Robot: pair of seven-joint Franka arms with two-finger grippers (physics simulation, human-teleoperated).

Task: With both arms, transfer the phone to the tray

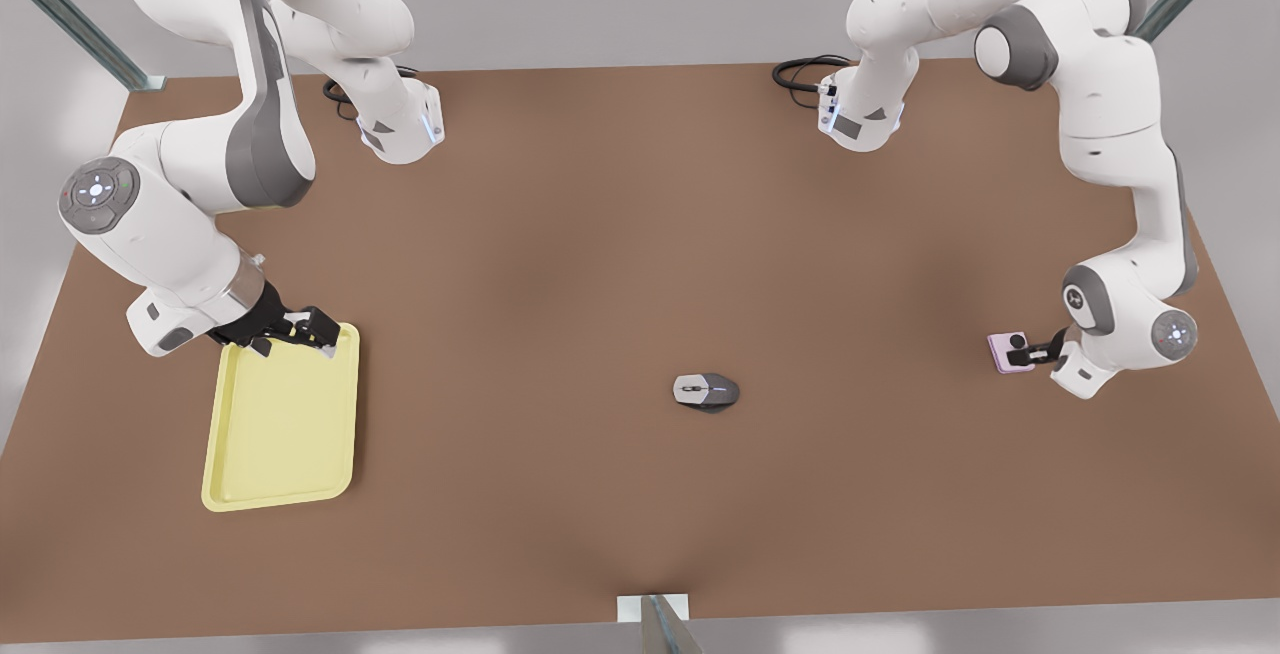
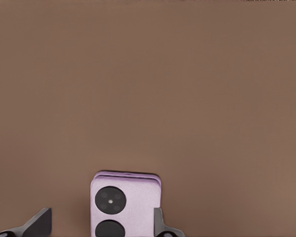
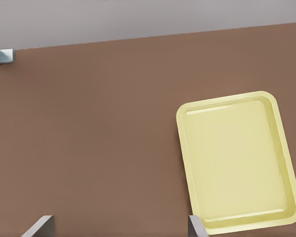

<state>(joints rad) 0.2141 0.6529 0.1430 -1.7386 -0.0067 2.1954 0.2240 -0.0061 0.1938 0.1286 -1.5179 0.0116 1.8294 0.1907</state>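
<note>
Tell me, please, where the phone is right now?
The phone lies on the table near the front view's right edge, between the left end effector's open fingers, well right of the mouse.

The tray [image 3: 237,163], pale yellow with rounded corners and a raised rim, lies flat on the brown table [image 3: 89,138], its inside bare. It sits slightly askew to the table's far edge. Beyond that edge runs a light grey wall [image 3: 138,19], with a metal bracket [image 3: 1,54] at the middle of that edge. The 2 fingertips [image 3: 38,227] of the right gripper [image 3: 118,228] stand wide apart over the table; 1 of them is just beside the tray's near corner, the other over bare tabletop.
</note>
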